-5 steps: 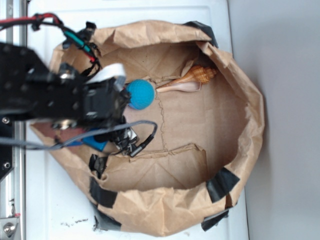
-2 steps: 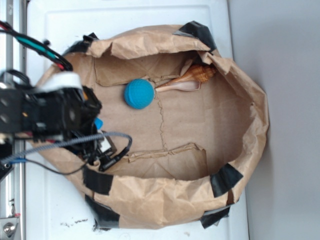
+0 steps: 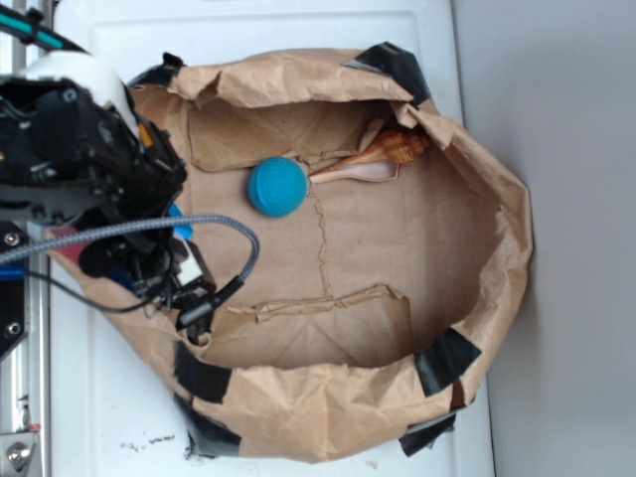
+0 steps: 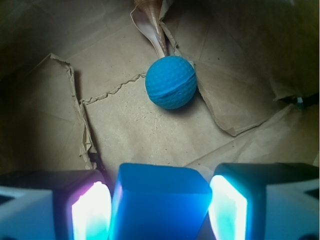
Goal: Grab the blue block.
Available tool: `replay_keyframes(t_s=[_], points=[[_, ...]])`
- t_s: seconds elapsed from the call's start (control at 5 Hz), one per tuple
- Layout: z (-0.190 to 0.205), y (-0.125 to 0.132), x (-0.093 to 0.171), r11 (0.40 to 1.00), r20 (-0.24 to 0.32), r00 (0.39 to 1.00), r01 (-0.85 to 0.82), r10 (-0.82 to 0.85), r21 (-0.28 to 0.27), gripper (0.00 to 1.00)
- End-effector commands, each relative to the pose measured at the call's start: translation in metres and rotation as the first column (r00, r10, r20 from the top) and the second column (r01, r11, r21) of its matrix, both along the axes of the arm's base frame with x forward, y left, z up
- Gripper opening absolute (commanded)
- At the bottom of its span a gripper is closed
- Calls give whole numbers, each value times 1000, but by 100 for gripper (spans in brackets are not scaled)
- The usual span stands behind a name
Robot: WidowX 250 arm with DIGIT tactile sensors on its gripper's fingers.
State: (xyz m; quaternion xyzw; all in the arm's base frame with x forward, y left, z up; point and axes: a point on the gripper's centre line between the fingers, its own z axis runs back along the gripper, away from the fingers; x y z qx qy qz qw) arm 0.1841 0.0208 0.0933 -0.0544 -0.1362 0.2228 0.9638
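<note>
The claw [image 4: 160, 205] grips the block [image 4: 161, 200] squarely between both fingers, its flat sides suiting their pads, while the ball [image 4: 171, 82] lies well ahead, untouched.

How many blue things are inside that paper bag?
2. The blue ball lies on the bag floor beside the seashell; the blue block sits between the gripper fingers. The arm may hide others.

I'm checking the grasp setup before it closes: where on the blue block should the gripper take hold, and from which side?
Grip the blue block across its two flat side faces, coming from the end facing the wrist camera. The gripper already brackets it, one finger on each side, and those smooth parallel faces suit the pads.
</note>
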Motion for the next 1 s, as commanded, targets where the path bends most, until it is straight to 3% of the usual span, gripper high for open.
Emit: replay_keyframes(t_s=[0.0, 0.2, 0.6, 0.8], points=[[12, 13, 19, 993, 97, 990, 90, -98, 79, 0], [28, 4, 38, 967, 102, 971, 198, -216, 161, 0], [60, -12, 77, 965, 47, 978, 192, -203, 180, 0], [68, -9, 79, 968, 41, 981, 180, -190, 175, 0]])
